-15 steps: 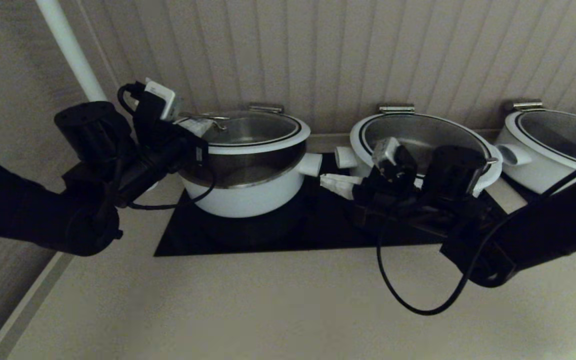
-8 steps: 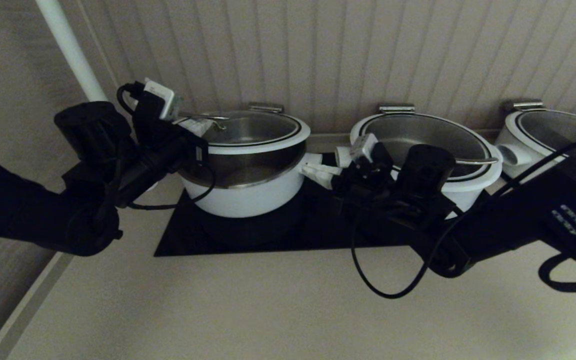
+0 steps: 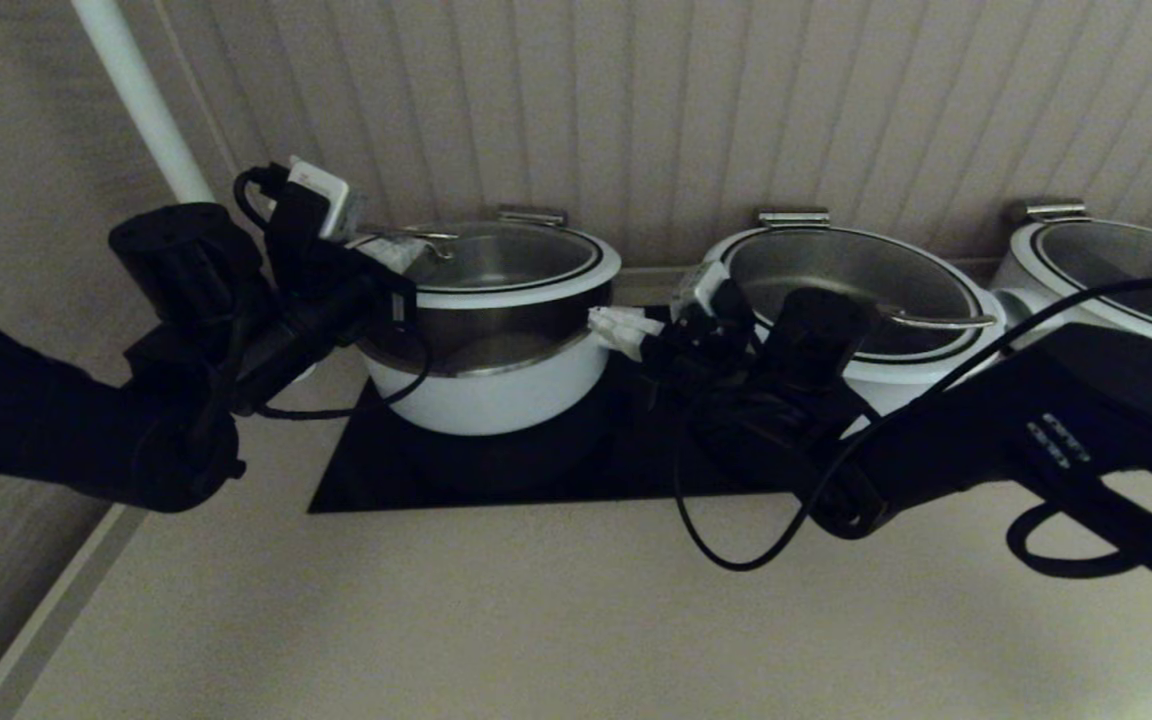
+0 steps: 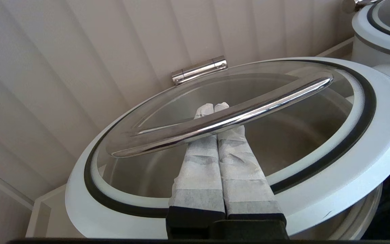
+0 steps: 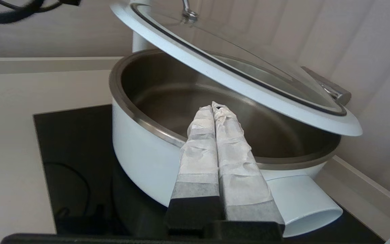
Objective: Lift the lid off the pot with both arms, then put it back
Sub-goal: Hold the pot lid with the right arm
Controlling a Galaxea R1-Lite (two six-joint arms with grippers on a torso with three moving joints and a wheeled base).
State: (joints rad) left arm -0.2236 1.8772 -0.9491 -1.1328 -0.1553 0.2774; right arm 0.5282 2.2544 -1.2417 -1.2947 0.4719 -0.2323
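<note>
The lid [image 3: 536,285] is tilted up off the pot [image 3: 486,395], raised at its front side and held at the rear hinge [image 3: 531,215]. My left gripper [image 3: 386,250] is shut, its fingers slid under the lid's steel handle [image 4: 266,106] and holding it up; its tips [image 4: 212,107] reach past the bar over the glass. My right gripper [image 3: 608,325] is shut and empty beside the pot's right side handle [image 5: 303,203]. Its tips [image 5: 215,107] point over the pot's steel rim [image 5: 137,122], below the raised lid [image 5: 235,78] and apart from it.
A black cooktop [image 3: 496,480] carries the pots. A like middle pot [image 3: 936,350] sits behind my right arm, a third [image 3: 1116,270] at the far right. Panelled wall stands close behind, a white pole [image 3: 136,100] at the left. Open counter [image 3: 536,620] lies in front.
My right arm has swung left from in front of the middle pot to the left pot's right side. Left arm and raised lid have stayed still.
</note>
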